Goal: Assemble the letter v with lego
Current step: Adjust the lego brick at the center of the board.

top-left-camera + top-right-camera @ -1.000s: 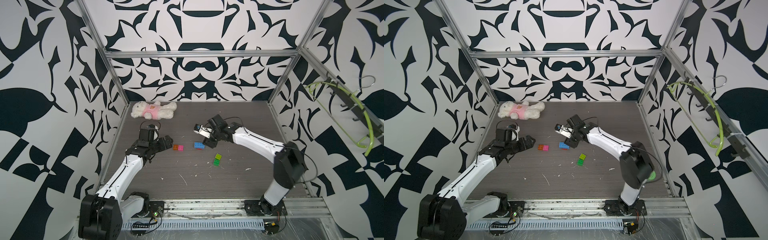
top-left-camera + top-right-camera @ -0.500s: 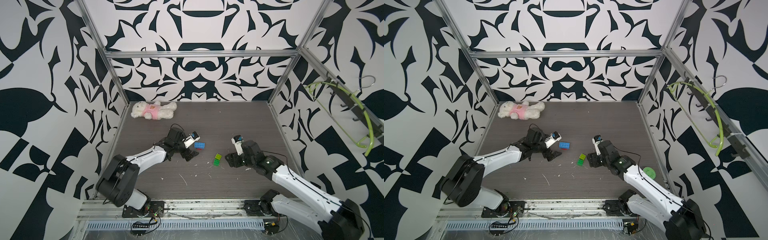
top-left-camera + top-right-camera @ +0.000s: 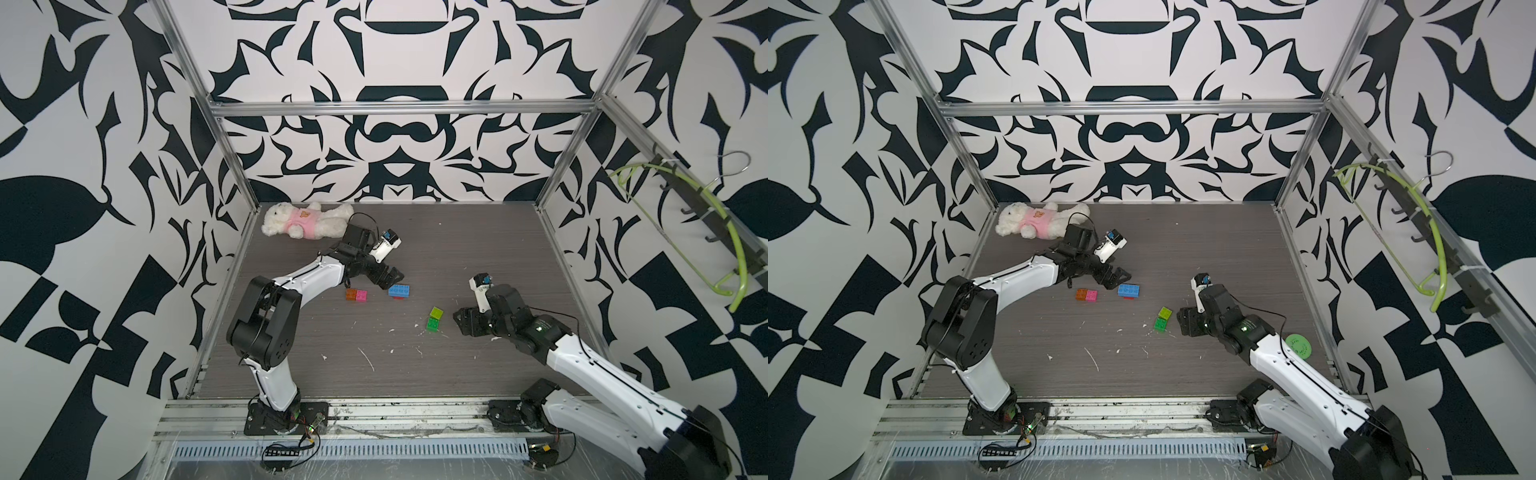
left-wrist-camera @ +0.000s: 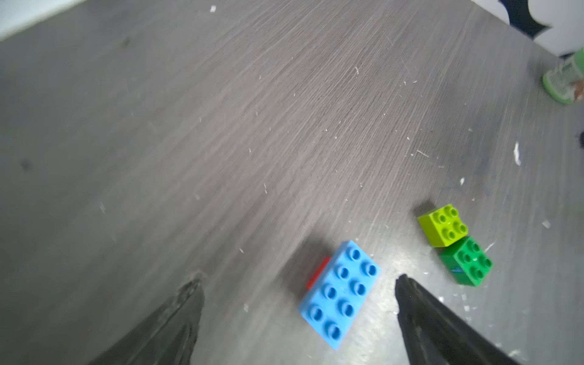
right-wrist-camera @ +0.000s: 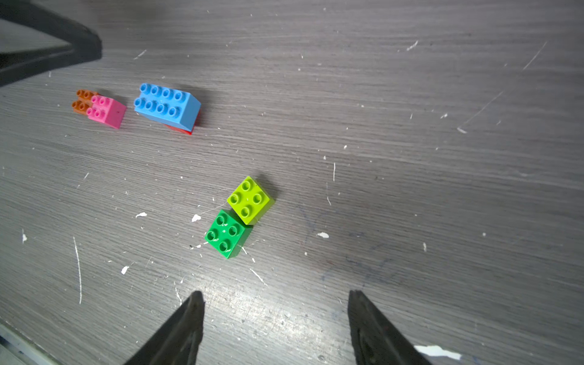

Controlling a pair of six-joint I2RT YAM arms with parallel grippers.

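Note:
The lego lies in three loose groups on the dark table, and no joined letter v is in view. An orange brick [image 3: 351,294] touches a pink brick [image 3: 361,295]. To their right a blue brick [image 3: 400,290] [image 4: 341,294] rests on a red brick [image 4: 317,275]. Nearer the front, a lime-green brick [image 3: 436,312] [image 5: 249,199] meets a green brick [image 3: 433,323] [image 5: 226,233] corner to corner. My left gripper [image 3: 390,276] [image 4: 297,280] hovers open, the blue brick's near end lying between its fingers, untouched. My right gripper [image 3: 461,320] [image 5: 275,294] stands open and empty, right of the greens.
A white plush bear [image 3: 303,220] in a pink shirt lies at the back left corner. A green disc [image 3: 1298,345] sits by the right edge behind my right arm. Metal frame posts and patterned walls close in the table on three sides.
My left arm swung in from the left side to the blue brick. My right arm pulled back from the blue brick to the right of the green pair. The bricks stayed put.

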